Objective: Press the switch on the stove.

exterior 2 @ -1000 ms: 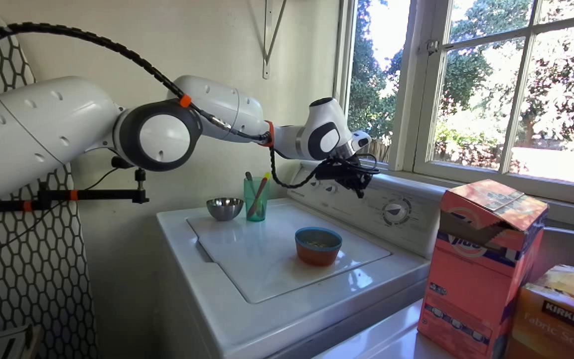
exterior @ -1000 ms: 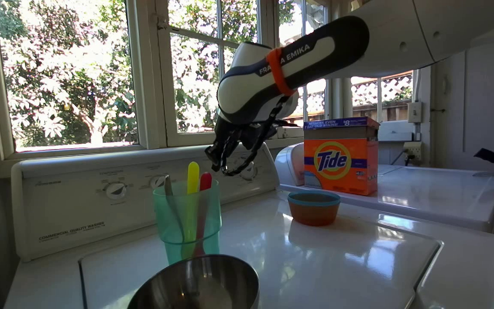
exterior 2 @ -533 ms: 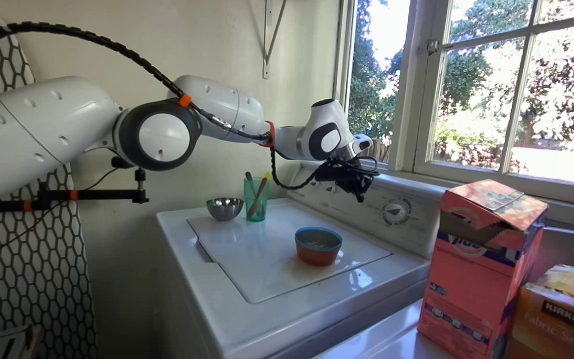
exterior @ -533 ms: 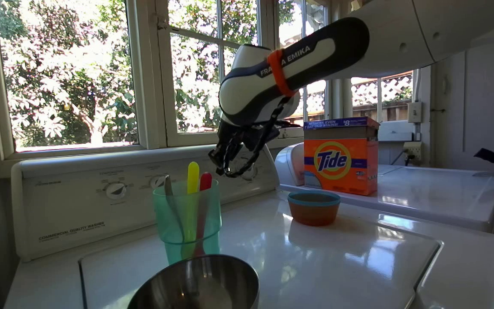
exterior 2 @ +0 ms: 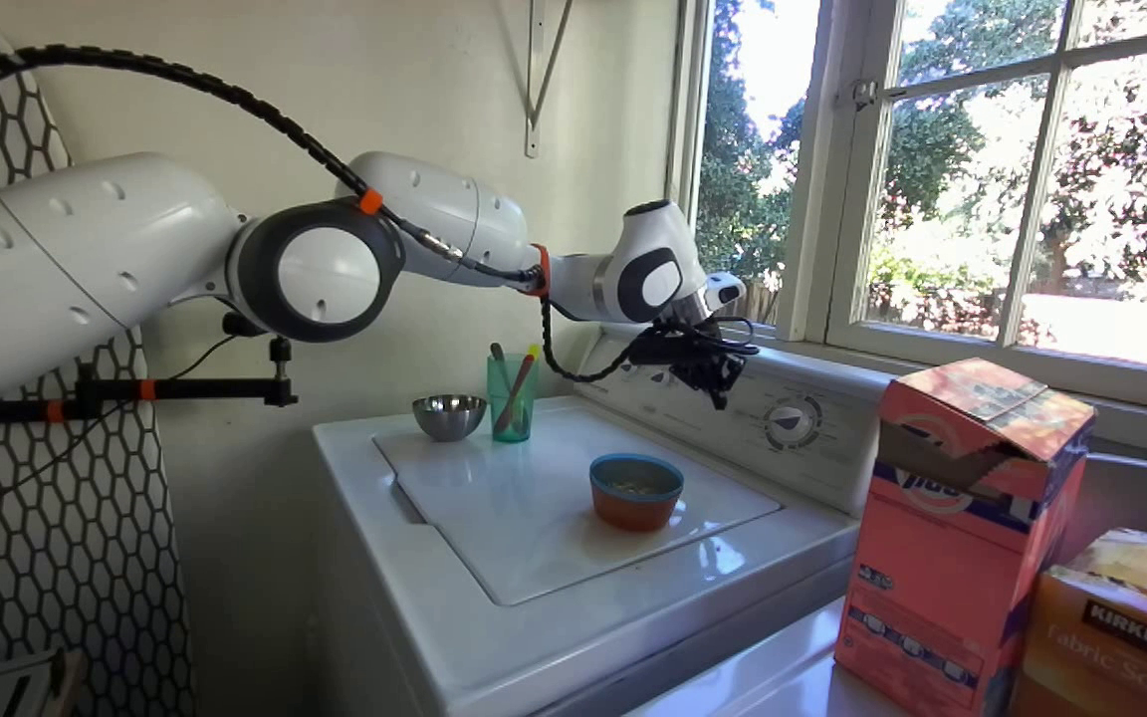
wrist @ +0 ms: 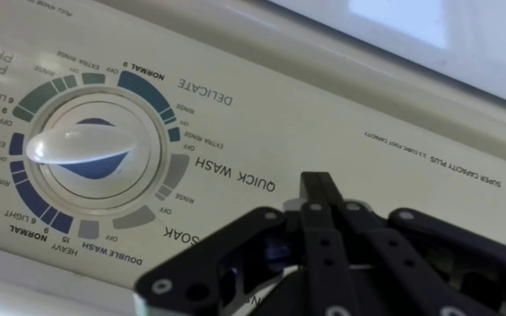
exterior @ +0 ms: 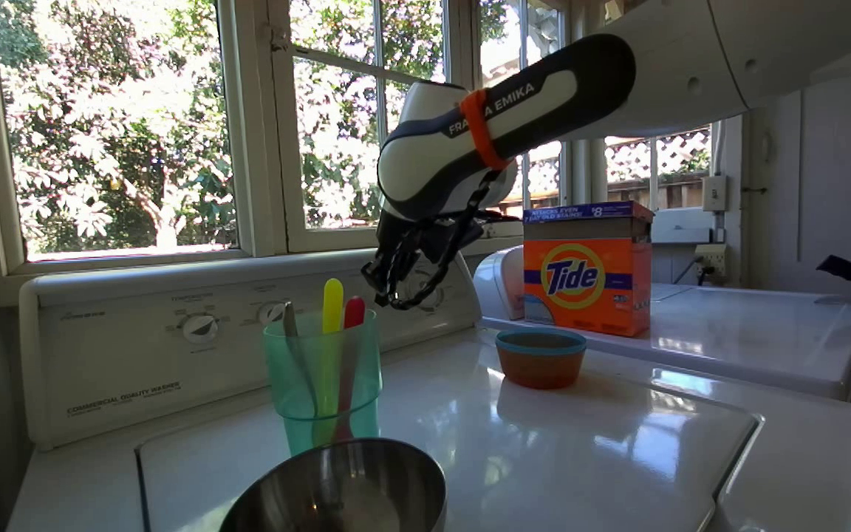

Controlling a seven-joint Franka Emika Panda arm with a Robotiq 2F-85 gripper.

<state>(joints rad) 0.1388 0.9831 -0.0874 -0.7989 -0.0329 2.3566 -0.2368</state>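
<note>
The washer (exterior 2: 534, 518), the task's appliance, bears its control panel (exterior: 122, 351) along the back edge; its likely switch, the big knob (wrist: 97, 149), sits toward one back corner; the gripper (wrist: 320, 176) is fully closed, holding nothing, and points beside that knob; pushing straight in would probably strike bare panel; a glancing push could skid off the rounded knob or turn it; a low sweep might knock the bowl (exterior 2: 633, 513), near the side edge.
</note>
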